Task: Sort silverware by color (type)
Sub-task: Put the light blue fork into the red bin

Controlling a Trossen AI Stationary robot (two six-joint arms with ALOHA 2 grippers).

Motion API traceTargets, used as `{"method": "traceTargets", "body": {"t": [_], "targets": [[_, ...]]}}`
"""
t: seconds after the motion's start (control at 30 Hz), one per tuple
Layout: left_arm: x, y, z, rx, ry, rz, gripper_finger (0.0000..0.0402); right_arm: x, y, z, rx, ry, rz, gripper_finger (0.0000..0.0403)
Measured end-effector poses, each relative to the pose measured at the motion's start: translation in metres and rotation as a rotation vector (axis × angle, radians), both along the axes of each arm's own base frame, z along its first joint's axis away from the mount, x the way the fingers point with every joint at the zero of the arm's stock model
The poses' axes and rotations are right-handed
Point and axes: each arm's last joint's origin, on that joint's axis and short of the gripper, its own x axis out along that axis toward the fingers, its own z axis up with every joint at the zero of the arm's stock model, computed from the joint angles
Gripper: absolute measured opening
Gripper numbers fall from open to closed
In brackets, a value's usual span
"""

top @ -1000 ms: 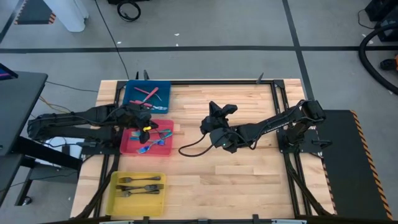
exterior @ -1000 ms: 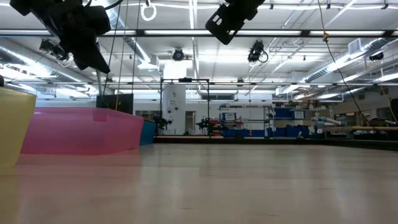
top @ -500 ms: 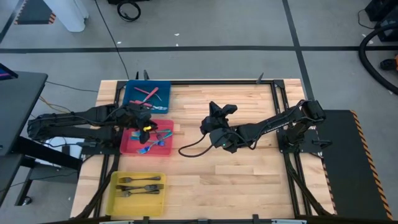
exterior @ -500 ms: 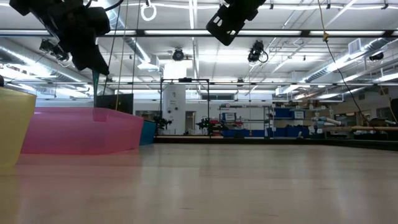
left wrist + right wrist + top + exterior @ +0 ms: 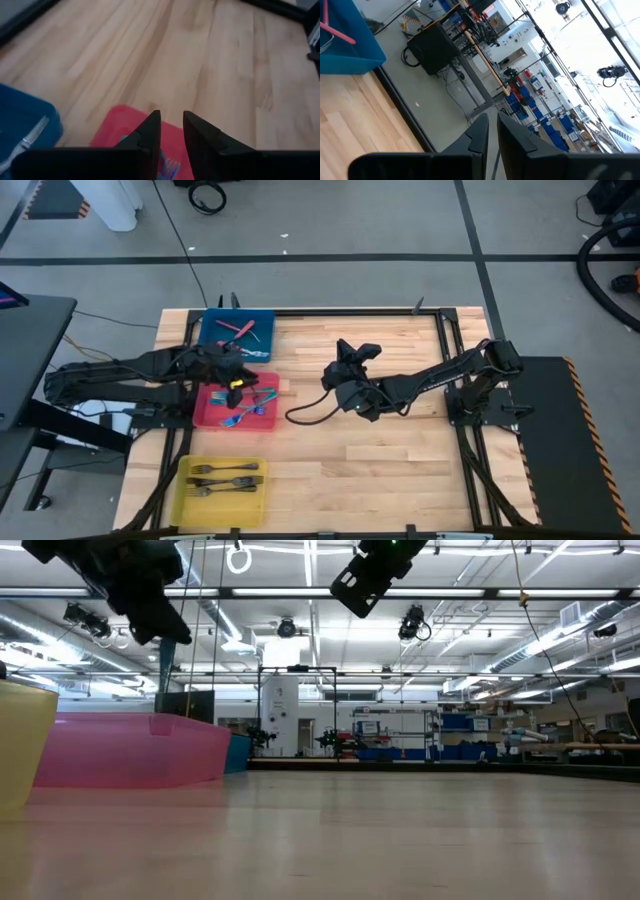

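While the left gripper (image 5: 232, 367) hovers over the red bin (image 5: 211, 416) with fingers slightly apart and holding a utensil, blue-handled forks (image 5: 250, 408) lie inside; a careless descent could strike the bin's rim and shift it.

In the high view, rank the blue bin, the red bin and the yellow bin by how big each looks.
1. yellow bin, widest footprint.
2. and 3. red bin and blue bin: too alike to rank, and the left arm hides part of both.
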Motion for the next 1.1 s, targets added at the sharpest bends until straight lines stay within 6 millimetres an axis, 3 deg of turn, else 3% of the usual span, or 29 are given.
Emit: {"method": "traceTargets", "body": {"t": [0.27, 0.63, 0.8, 1.1], "targets": [[-0.003, 0.000, 0.024, 0.039, -0.017, -0.023, 0.0083, 0.000, -0.002, 0.000, -0.001, 0.003, -0.005, 0.0048], [-0.007, 0.002, 0.017, 0.069, 0.089, 0.079, 0.0082, -0.001, -0.002, -0.004, 0.005, 0.005, -0.006, 0.0048], [0.007, 0.009, 0.008, 0.155, 0.158, 0.161, 0.0082, -0.003, -0.002, -0.008, 0.027, -0.003, 0.013, 0.0048], [0.056, 0.033, -0.024, 0.185, 0.237, 0.196, 0.0082, -0.002, -0.002, -0.009, 0.049, -0.013, 0.042, 0.0048]]}}
